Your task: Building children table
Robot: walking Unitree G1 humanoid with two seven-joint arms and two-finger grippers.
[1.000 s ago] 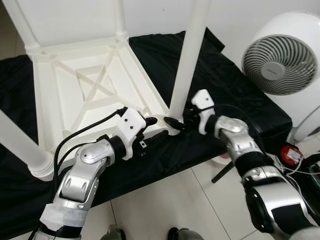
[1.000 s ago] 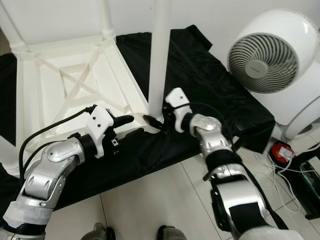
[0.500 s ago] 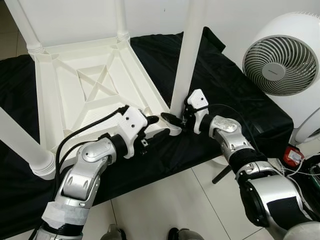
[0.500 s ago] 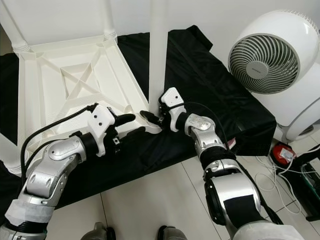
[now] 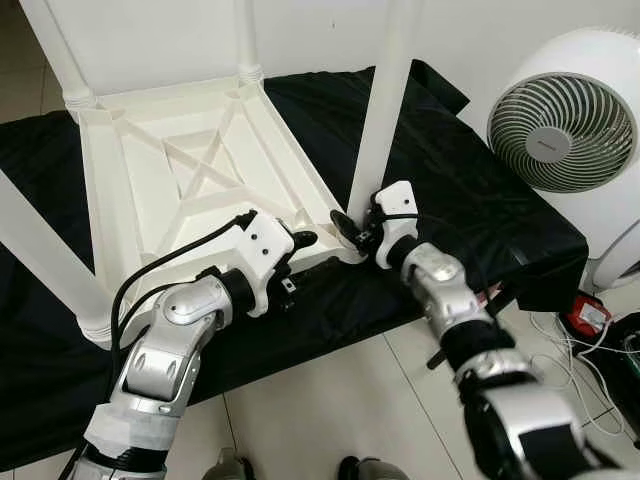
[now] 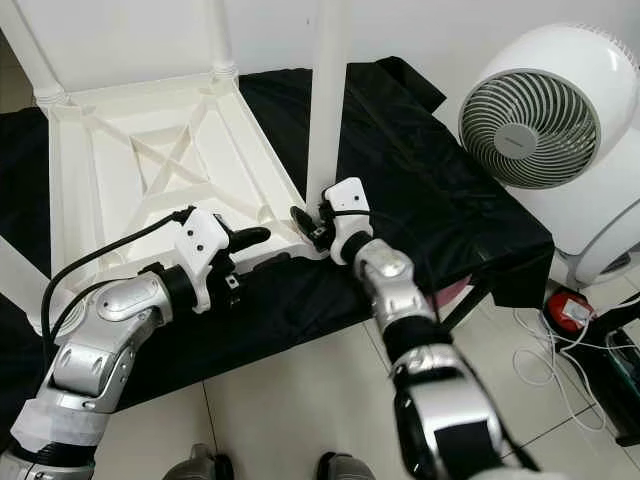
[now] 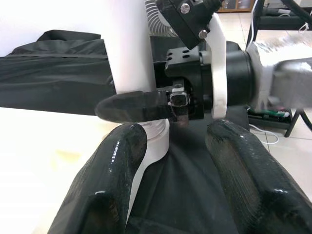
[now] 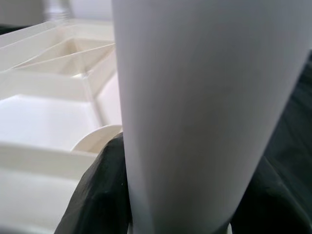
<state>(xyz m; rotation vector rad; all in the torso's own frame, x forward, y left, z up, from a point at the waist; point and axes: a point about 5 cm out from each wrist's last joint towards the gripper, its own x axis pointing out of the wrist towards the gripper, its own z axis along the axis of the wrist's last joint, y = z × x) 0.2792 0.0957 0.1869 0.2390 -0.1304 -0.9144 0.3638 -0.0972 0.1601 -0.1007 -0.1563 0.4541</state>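
White plastic everywhere — the kids' table (image 5: 190, 170) is flipped upside down on a black cloth (image 5: 470, 200), ribbed underside facing up, legs pointing at the ceiling. The right gripper (image 5: 350, 230) has its two black fingers clamped around the bottom of the near-right leg (image 5: 380, 120), right where the leg goes into its corner socket; the right wrist view is basically that white tube with a dark finger (image 8: 97, 195) on each side. The left gripper (image 7: 178, 175) sits just beside the same corner, fingers spread apart and holding nothing, pointing at the leg base and at the right gripper's finger. Off past the right gripper there's a round white fan (image 5: 570, 110) standing on the tiled floor (image 5: 320, 420). It has some small grey lettering on the hub, too tiny to read.
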